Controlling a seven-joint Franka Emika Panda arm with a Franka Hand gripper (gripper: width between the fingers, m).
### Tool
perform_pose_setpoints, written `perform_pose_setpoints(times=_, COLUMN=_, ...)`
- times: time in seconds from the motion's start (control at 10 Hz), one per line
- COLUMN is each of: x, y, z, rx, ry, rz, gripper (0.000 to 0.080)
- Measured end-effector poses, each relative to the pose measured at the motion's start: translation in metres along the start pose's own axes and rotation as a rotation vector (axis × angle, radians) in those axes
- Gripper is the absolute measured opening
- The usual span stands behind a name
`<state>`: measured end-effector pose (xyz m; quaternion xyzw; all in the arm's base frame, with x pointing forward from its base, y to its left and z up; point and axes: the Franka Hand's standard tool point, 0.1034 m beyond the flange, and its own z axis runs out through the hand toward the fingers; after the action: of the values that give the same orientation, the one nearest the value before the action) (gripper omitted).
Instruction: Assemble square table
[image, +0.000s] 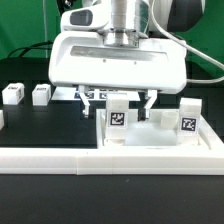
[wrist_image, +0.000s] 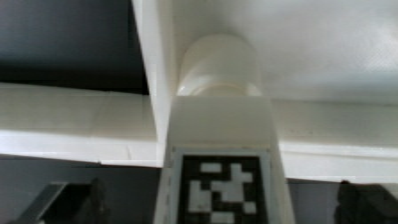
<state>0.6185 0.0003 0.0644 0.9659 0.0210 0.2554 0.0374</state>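
No readable words, only patterned tags (image: 118, 119) on legs (image: 117, 102) and on the flat sheet behind.

The light in this room comes from above, strong and quite even. In the exterior view the white slab (image: 160, 140) and the standing leg (image: 119, 112) are nearly burned out, so their edges are hard to see. The black table (image: 45, 125) is very dark and flat, with almost no detail. A soft shadow lies below the white housing (image: 115, 60) on the arm. This picture is coarse and a little soft. The wrist view is dimmer and blurred: the leg is too near the lens, its tag (wrist_image: 221, 190) looks fuzzy, and the upper left corner is dark.
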Motion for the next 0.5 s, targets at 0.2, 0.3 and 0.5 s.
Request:
perform_pose_setpoints(times=0.2, x=0.0000, y=0.0000, z=0.0000, rx=0.000, ry=0.000, rz=0.000, gripper=0.0649)
perform_pose_setpoints(times=0.3, x=0.0000, y=0.0000, z=0.0000, rx=0.000, ry=0.000, rz=0.000, gripper=0.0649)
perform_pose_setpoints(times=0.5, x=0.0010, y=-0.0017, z=-0.0054, rx=0.036, ry=-0.088, rz=0.043, gripper=0.0649)
